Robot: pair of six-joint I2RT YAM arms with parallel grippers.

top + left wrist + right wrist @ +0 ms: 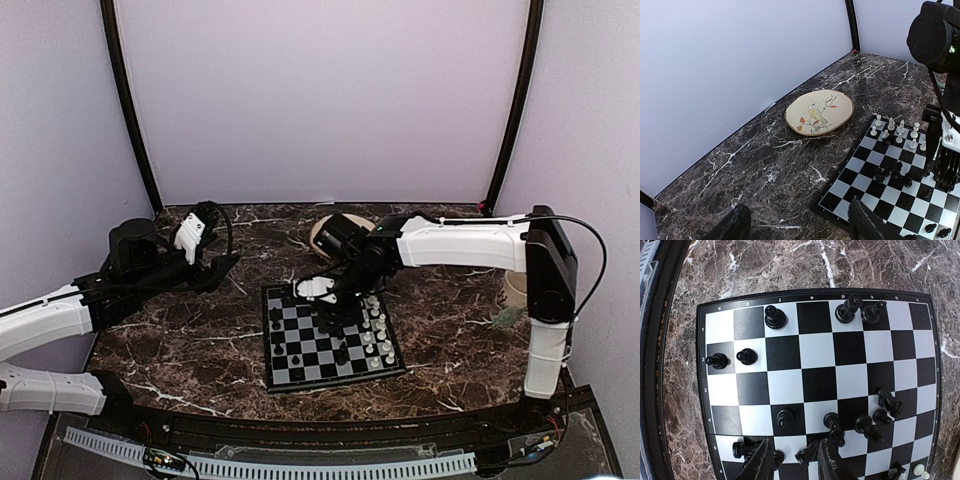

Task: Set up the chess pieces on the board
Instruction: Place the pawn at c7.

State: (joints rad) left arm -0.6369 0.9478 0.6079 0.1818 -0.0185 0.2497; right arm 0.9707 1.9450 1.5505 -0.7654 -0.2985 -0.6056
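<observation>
The board [305,350] lies mid-table, and also shows in the left wrist view [875,165] and the right wrist view [815,352]. White chess pieces [376,330] stand along its right side. Black chess pieces [865,422] are scattered, with some fallen. My right gripper [795,465] hovers low over the board's far part [335,300]. Its jaws are open, with a fallen black piece [809,456] lying by the right finger. My left gripper [800,227] is open and empty over the bare table left of the board [215,268].
A round beige plate with a bird picture [819,112] lies behind the board, partly hidden by the right arm in the top view [322,233]. A cup [515,290] stands at the right edge. Pale walls close in the back and sides.
</observation>
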